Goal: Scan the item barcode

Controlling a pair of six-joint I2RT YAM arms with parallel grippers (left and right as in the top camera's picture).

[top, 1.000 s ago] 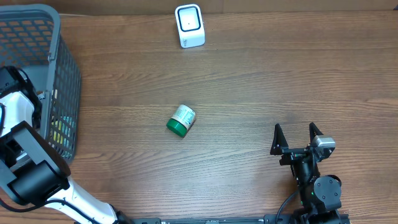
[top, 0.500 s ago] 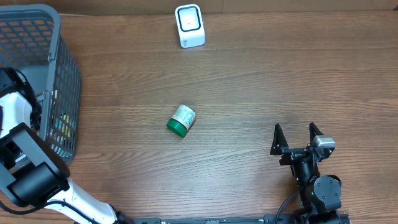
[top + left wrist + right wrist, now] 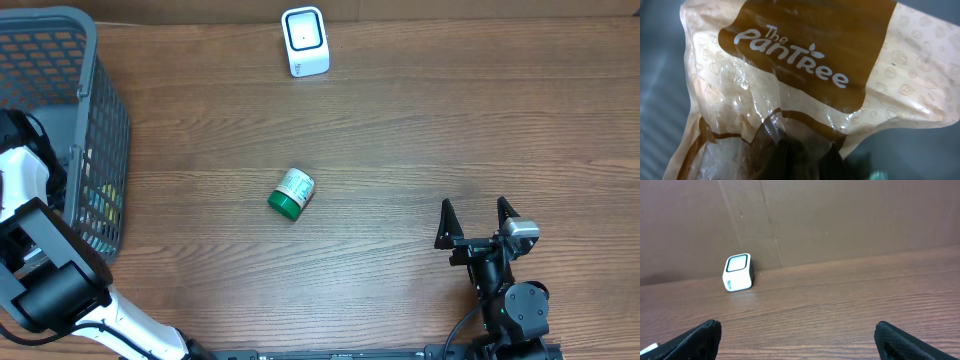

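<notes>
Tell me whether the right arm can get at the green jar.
Likely yes: the right hand is open and empty, and nothing stands between it and the jar.

mesh basket (image 3: 108,120) walling the left edge, bag (image 3: 805,75) bunched against left jaws, bare tabletop (image 3: 420,120) between jar (image 3: 291,193) and scanner (image 3: 305,41)

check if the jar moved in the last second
No. The jar lies just where it was, the same way below the scanner and right of the basket.
</notes>
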